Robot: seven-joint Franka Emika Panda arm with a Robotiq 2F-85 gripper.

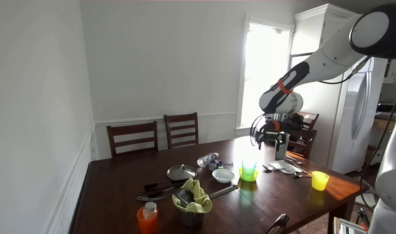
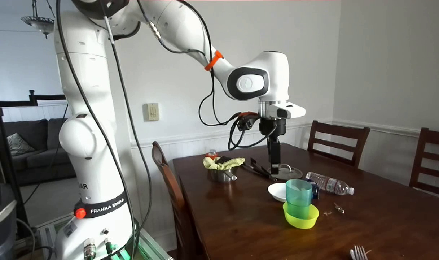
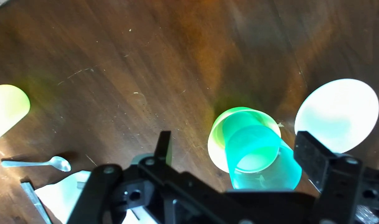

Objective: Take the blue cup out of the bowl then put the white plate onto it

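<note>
The translucent blue cup (image 1: 249, 164) stands upright in the lime-green bowl (image 1: 253, 177). Both also show in the other views: the cup (image 2: 299, 198) in the bowl (image 2: 301, 222), and the cup (image 3: 258, 140) in the bowl (image 3: 216, 149). The white plate (image 1: 223, 175) lies on the table beside the bowl; it also shows in an exterior view (image 2: 277, 191) and the wrist view (image 3: 338, 109). My gripper (image 1: 270, 145) (image 2: 274, 169) is open and empty, above the table and higher than the cup. In the wrist view, the cup appears between the spread fingers (image 3: 234, 137), not touched.
A water bottle (image 1: 207, 159) and small containers (image 1: 214, 164) are near the plate. A pot with a green cloth (image 1: 191, 214), a lid (image 1: 176, 172) and an orange cup (image 1: 147, 221) are farther along. A yellow cup (image 1: 320, 180), cutlery, a napkin (image 1: 284, 166) and a tumbler (image 1: 281, 148) are also there.
</note>
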